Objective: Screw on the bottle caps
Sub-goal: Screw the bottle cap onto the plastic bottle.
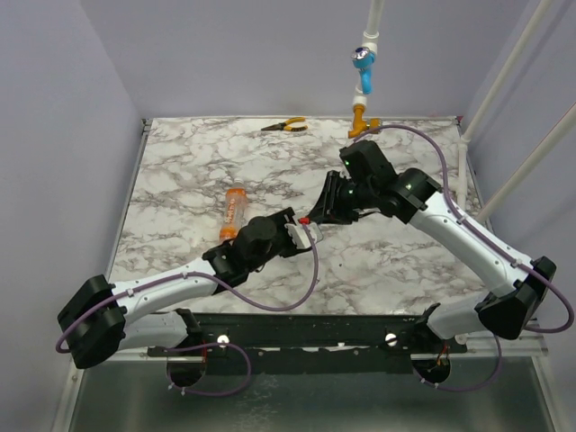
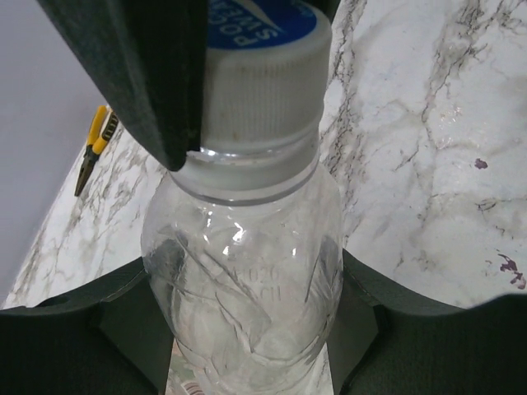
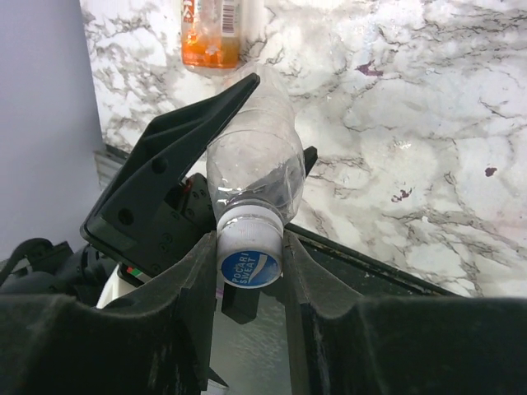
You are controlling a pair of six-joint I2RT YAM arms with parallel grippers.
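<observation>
A marbled bench [image 1: 180,162] is seen from above, with the left arm [image 1: 171,292] reaching in from the near left corner and the right arm [image 1: 468,234] from the near right corner. The two meet over the middle of the bench. What is held there is mostly hidden in that view by the arms themselves.

It is made plain by the wrist cameras. A clear bottle [image 3: 255,160], seemingly empty, is clamped round its body by the left gripper [image 2: 247,280], one finger on each side, with its neck pointed at the right arm.

An orange bottle [image 1: 234,211] is laid on its side toward the left edge of the bench, apart from both grippers. Only one end of it is caught at the top of the right wrist view, and whether it is capped cannot be told. Pliers [image 1: 286,126] with yellow handles are laid near the far edge, and they are also glimpsed in the left wrist view.

The cap [image 2: 263,90], white-sided with a blue printed top, is seated on the clear bottle's neck. It is pinched by the right gripper [image 3: 250,251], whose jaws are set narrow against the cap's sides.
</observation>
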